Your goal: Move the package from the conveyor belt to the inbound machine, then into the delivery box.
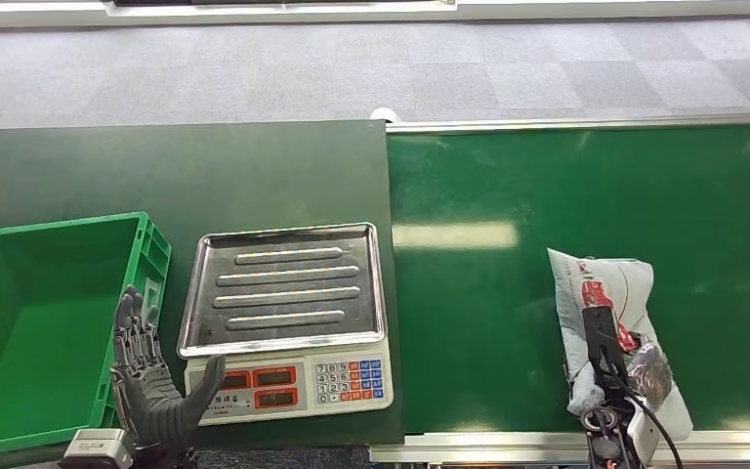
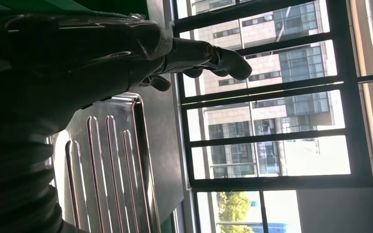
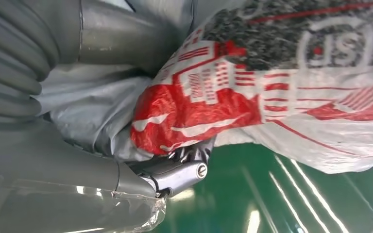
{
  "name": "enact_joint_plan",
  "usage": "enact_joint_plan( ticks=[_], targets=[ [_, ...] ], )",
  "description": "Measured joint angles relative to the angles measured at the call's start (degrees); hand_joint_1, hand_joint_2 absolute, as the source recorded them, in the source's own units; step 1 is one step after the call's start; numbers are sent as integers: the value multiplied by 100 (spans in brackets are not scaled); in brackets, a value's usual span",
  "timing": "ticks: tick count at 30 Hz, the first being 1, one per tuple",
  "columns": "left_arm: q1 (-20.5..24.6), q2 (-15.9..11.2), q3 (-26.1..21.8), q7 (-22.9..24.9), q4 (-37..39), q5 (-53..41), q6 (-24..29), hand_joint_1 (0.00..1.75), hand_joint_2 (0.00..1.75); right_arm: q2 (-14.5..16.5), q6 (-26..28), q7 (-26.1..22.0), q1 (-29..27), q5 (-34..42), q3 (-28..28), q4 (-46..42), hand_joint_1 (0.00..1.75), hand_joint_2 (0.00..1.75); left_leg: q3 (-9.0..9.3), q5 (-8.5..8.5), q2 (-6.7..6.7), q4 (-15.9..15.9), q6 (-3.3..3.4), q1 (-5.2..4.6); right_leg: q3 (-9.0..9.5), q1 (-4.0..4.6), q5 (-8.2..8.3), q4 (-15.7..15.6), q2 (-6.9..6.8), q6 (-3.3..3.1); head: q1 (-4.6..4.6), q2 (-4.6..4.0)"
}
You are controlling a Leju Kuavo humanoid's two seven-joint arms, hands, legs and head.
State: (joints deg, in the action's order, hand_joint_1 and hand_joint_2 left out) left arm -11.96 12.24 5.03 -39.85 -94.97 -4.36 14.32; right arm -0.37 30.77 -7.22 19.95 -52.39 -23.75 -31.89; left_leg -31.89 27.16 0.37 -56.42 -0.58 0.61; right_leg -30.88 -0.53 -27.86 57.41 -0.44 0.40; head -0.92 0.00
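Observation:
The package [image 1: 605, 293], a white plastic bag with red print, is held up over the near right of the green conveyor belt [image 1: 488, 322]. My right hand [image 1: 623, 376] is on its near end. In the right wrist view the thumb and fingers of that hand [image 3: 53, 145] close around the crumpled bag [image 3: 272, 82] above the belt. The inbound machine is a scale with a steel tray [image 1: 283, 288] and keypad, left of the belt. The green delivery box [image 1: 68, 227] stands left of the scale. My left hand [image 1: 146, 376] is raised between box and scale, fingers spread and holding nothing; the left wrist view shows it [image 2: 77, 53] beside the tray [image 2: 107, 165].
A dark green table top [image 1: 176, 176] carries the scale and the box. The belt's metal rim [image 1: 508, 451] runs along the near edge. Grey carpet floor [image 1: 352, 68] lies beyond. Windows show in the left wrist view.

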Motion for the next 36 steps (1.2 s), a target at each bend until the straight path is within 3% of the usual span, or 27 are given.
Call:
enact_joint_plan(
  ticks=[8, 12, 17, 24, 31, 36],
  targets=[
    [0, 0, 0, 0, 0, 7, -108, 0, 175, 522, 468, -2116, -491, 985, -174, -1245, 175, 175, -15, -1, -4, 1, -1, 2, -15, 2, -1, 2, -1, -1, -1, 0],
    [67, 0, 16, 0, 9, 8, -181, 0, 175, 841, 428, -2605, -748, 1327, -138, -2141, 175, 175, -28, -1, -3, 1, -1, 1, -26, 2, -2, 2, 0, 0, 0, 0],
    [265, 0, 99, 0, 75, 21, -330, 0, 175, 1171, 16, -2735, -827, 1462, 234, -2998, 175, 175, -27, -1, 2, 1, -1, 0, -25, 1, 0, 2, 1, -1, 1, 0],
    [725, 12, 325, 0, 406, 79, -672, 0, 175, 1513, -403, -2538, -710, 1326, 1381, -3552, 175, 175, -25, -9, 3, 2, -2, 2, -25, 3, 3, 5, 4, -5, -1, 0],
    [1075, 6, 502, 0, 653, 132, -588, 0, 175, 1864, -1239, -2248, -27, 1286, 2438, -3254, 175, 175, -31, -10, 5, 2, -4, 2, -32, 4, 4, 9, 6, -5, -1, 0],
    [1099, -27, 468, 0, 657, 187, -427, 0, 175, 1980, -1725, -2363, 560, 1827, 3212, -2588, 175, 175, -39, -11, 0, 2, -4, 2, -34, 4, 3, 10, 1, -5, 1, 0]
  ],
)
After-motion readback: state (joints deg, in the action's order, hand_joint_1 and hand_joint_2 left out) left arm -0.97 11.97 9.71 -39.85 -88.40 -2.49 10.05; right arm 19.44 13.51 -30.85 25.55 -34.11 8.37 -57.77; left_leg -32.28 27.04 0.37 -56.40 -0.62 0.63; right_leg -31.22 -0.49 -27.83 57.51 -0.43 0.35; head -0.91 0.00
